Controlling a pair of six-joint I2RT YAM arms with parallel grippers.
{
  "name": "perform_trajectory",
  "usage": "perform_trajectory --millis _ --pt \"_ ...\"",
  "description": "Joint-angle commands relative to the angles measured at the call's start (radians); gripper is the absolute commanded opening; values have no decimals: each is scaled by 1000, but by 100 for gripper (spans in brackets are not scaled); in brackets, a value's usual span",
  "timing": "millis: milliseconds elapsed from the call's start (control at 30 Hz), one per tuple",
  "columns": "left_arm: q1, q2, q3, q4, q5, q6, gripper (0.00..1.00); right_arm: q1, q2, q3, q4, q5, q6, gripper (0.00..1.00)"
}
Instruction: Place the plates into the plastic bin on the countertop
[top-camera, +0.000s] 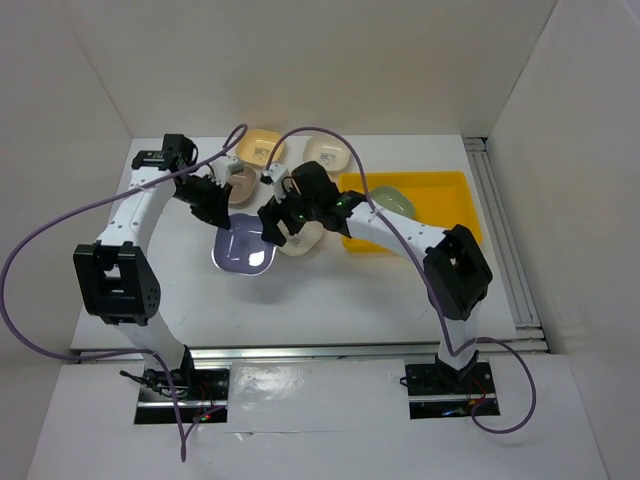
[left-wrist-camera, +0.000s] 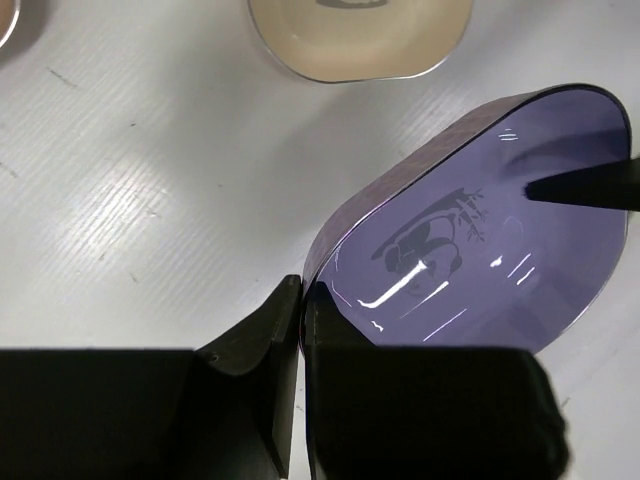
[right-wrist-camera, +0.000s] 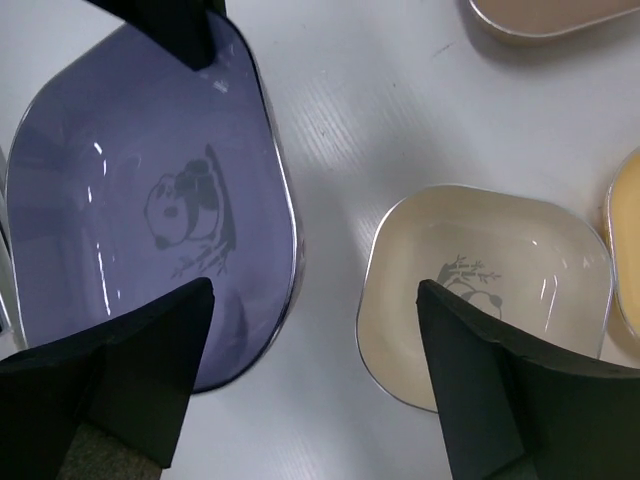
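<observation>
A lavender plate (top-camera: 245, 250) with a panda mark is held up above mid-table. My left gripper (top-camera: 221, 221) is shut on its rim, seen close in the left wrist view (left-wrist-camera: 302, 300), where the plate (left-wrist-camera: 480, 250) looks tilted. My right gripper (top-camera: 277, 230) hovers open and empty, straddling the gap between the lavender plate (right-wrist-camera: 130, 200) and a cream plate (right-wrist-camera: 480, 280); in the right wrist view the gripper (right-wrist-camera: 312, 300) holds nothing. The yellow bin (top-camera: 440, 185) at the right holds a green plate (top-camera: 390, 200).
A yellow-orange plate (top-camera: 258, 148), a cream plate (top-camera: 325, 152) and a brownish plate (top-camera: 240, 185) sit at the back of the white countertop (top-camera: 330, 300). White walls enclose it. A metal rail (top-camera: 510, 250) runs along the right side. Purple cables loop over both arms.
</observation>
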Motion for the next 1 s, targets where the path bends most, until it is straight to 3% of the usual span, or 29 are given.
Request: perform_trajectory --millis 0,33,100,167,200,233,333,367,400,500,767,967 --pt "-6 14 64 -73 122 19 0 5 30 50 109 0 14 87" --pt "-6 14 64 -82 122 9 0 5 45 50 109 0 23 81" --pt "-6 23 89 -82 145 -4 0 14 60 62 109 -9 32 56" --pt "-6 23 101 -68 145 -30 0 14 72 62 109 -9 43 28" --pt "-15 23 110 -68 145 -40 0 23 73 71 109 12 54 6" --pt "-16 23 110 -56 145 -51 0 23 73 71 109 22 54 1" --pt "-16 23 133 -17 135 -100 23 23 63 71 100 77 63 0" --pt "-16 14 145 -5 134 -129 36 23 50 71 84 94 63 0" --pt "-16 14 145 -5 125 -139 61 7 39 71 74 104 63 0" --pt "-16 3 171 49 115 -198 100 -64 -28 45 36 141 72 0" --pt "-16 71 182 139 27 -289 100 -399 -274 -135 -44 276 140 0" --pt "-63 104 173 202 -91 -329 100 -611 -309 -257 -12 296 163 0"
